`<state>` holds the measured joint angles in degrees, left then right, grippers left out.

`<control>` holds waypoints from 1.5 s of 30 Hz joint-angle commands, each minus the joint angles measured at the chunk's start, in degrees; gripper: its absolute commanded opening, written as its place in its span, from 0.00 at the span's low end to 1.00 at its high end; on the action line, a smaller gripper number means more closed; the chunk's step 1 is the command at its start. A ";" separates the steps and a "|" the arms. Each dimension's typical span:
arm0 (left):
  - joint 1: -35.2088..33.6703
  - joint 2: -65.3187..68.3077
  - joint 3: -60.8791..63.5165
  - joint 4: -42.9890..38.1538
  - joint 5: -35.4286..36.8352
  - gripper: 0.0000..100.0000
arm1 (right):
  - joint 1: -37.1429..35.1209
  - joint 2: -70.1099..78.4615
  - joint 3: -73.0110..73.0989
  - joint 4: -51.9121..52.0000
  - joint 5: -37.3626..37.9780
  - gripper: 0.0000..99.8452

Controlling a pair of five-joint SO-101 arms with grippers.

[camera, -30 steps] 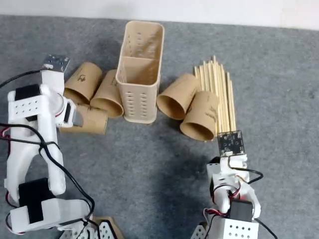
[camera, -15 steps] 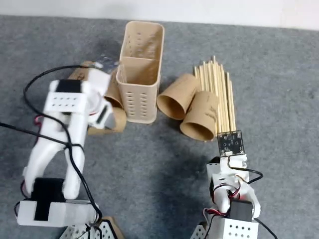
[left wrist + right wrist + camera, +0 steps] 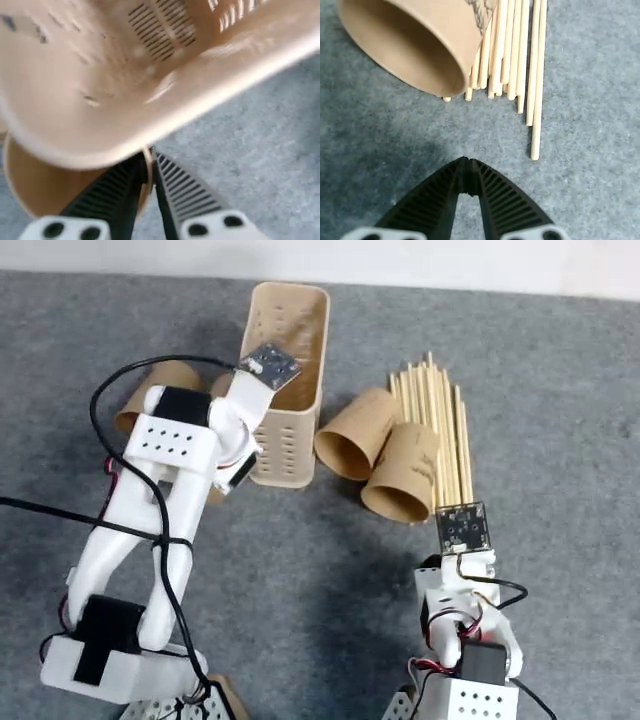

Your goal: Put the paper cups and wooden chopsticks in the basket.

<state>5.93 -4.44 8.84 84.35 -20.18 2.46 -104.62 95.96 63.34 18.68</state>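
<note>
Your basket (image 3: 300, 325) stands upright on the grey mat (image 3: 320, 580). To its right a paper cup (image 3: 350, 435) and a second cup (image 3: 402, 475) lie on their sides, touching the chopsticks (image 3: 440, 420). A third cup (image 3: 150, 400) lies on its left, half hidden by your left arm.

Your left gripper (image 3: 150, 159) is pinched onto the rim of a held cup (image 3: 45, 195), tight against the basket's lip. Your right gripper (image 3: 465, 165) is closed and empty.

The left arm stretches to the basket's near end. The right arm sits folded short of the chopstick ends.
</note>
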 commanded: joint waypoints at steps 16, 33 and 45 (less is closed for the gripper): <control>-6.55 -7.16 -12.97 14.42 -8.09 0.00 | -0.31 -0.40 3.30 -1.10 0.70 0.01; 2.07 -4.97 -48.84 -0.62 -9.85 0.00 | -0.31 -0.40 3.30 -1.10 0.70 0.01; 8.22 10.15 -49.01 -4.92 -9.85 0.00 | -0.40 -0.40 3.30 -1.10 0.70 0.01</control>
<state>13.32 6.11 -38.46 81.36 -29.58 2.46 -104.62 95.96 63.34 18.86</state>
